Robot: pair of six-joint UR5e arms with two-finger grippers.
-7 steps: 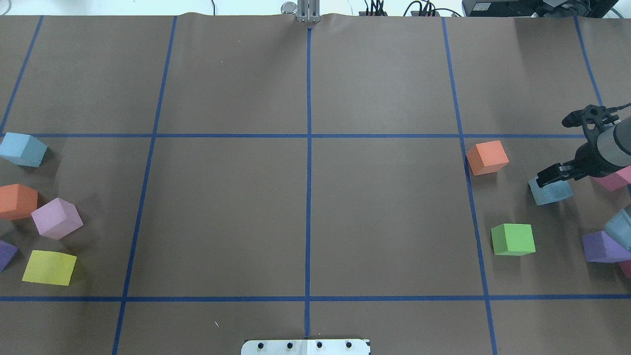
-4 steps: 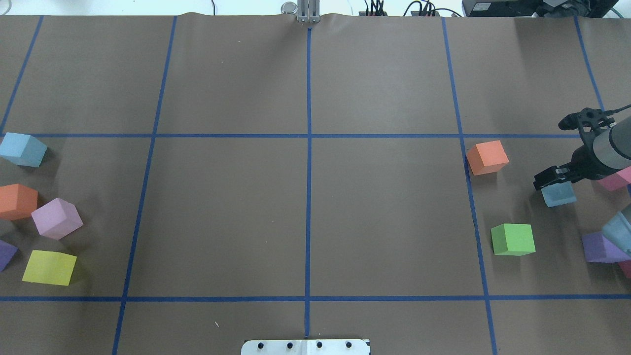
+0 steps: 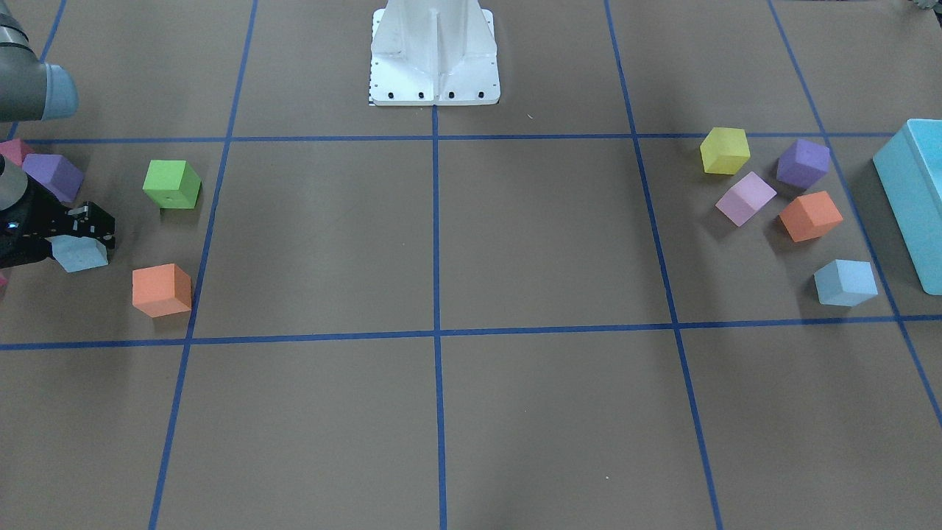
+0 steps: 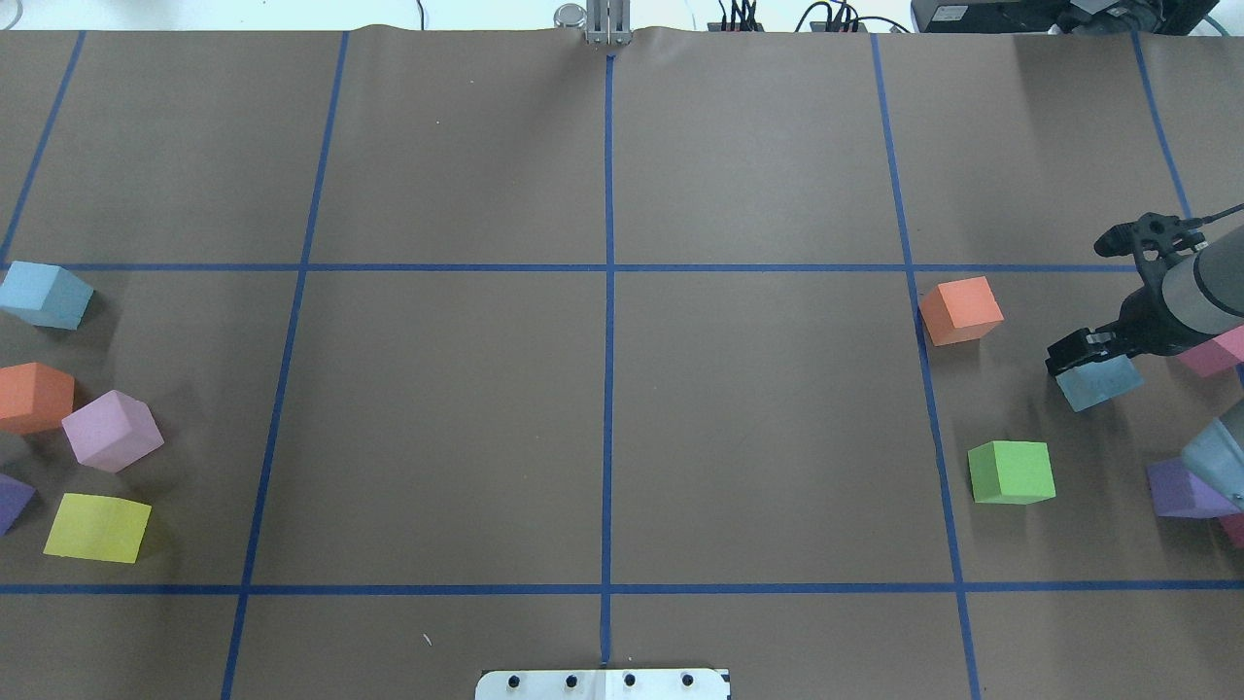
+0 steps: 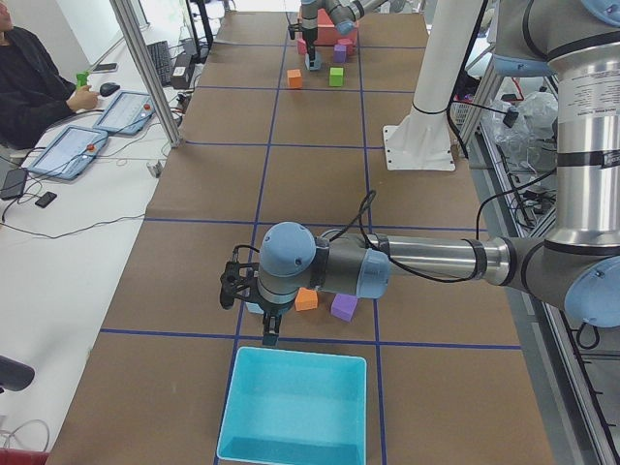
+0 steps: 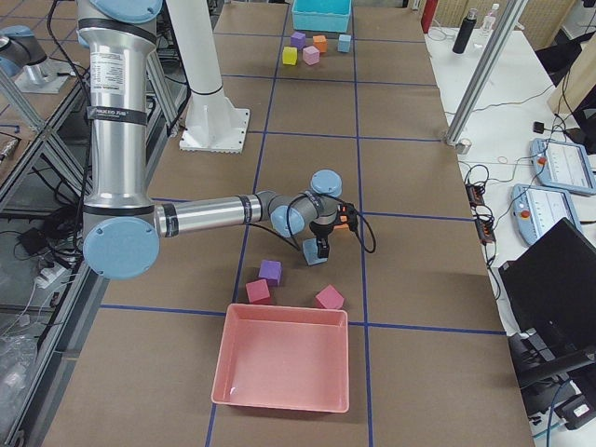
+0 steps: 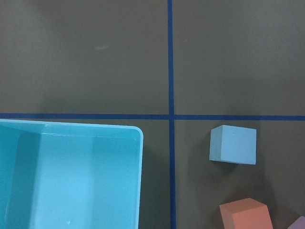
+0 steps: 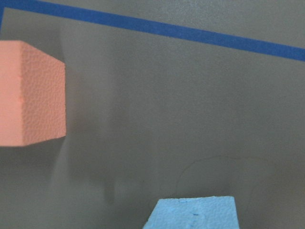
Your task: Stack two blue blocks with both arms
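- The right end effector (image 4: 1072, 356) is at the right edge of the overhead view, pointing down at the desk (image 4: 758, 418).
- Its fingers are open around one blue block (image 4: 1100, 382), which sits tilted between them. Whether this block is clear of the desk cannot be told.
- In the right wrist view, the top face of this block fills the bottom centre of the frame.
- An orange block (image 4: 960, 310) lies to the upper left of this block in the overhead view, and a green block (image 4: 1012, 472) lies to its lower left. Both are apart from it.
- The second blue block (image 4: 45, 295) rests on the desk at the left edge of the overhead view, above an orange, a lilac and a yellow block.
- In the left wrist view, this second block is at the lower right, just right of a blue tape line. The turquoise box (image 7: 140, 181) is at the lower left.
- The left end effector (image 5: 270, 331) shows only in the left side view, above the far edge of the turquoise box. Whether it is released or clenched cannot be told.
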